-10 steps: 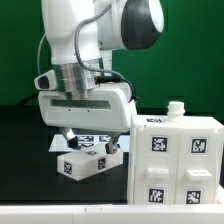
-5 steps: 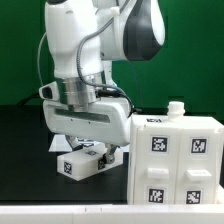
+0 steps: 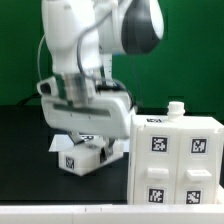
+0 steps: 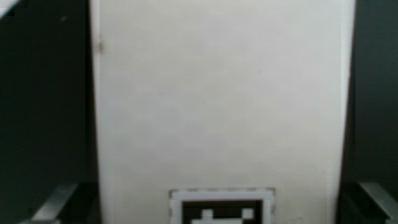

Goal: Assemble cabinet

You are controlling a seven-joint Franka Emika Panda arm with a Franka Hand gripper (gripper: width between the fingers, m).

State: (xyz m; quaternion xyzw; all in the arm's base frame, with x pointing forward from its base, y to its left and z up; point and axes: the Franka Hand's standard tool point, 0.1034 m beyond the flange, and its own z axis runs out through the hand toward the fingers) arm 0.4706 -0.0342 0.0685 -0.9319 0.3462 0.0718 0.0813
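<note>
A small white cabinet piece (image 3: 84, 158) with black-and-white tags is held just above the dark table, left of the big white cabinet box (image 3: 178, 160), which shows several tags on its front. My gripper (image 3: 88, 143) hangs straight over the small piece, its fingers showing below the hand. In the wrist view the piece (image 4: 217, 100) fills the picture, with a tag at its near end. My gripper (image 4: 214, 205) straddles it, one dark fingertip (image 4: 54, 203) on each side. The jaws are closed on the piece.
The marker board (image 3: 58, 146) lies flat just behind the small piece. A small white knob-like part (image 3: 176, 108) stands on top of the big box. A pale strip (image 3: 60, 212) runs along the table's front edge.
The arm has stayed over the small piece, and the hand still sits at about the same height. The small piece looks slightly shifted.
</note>
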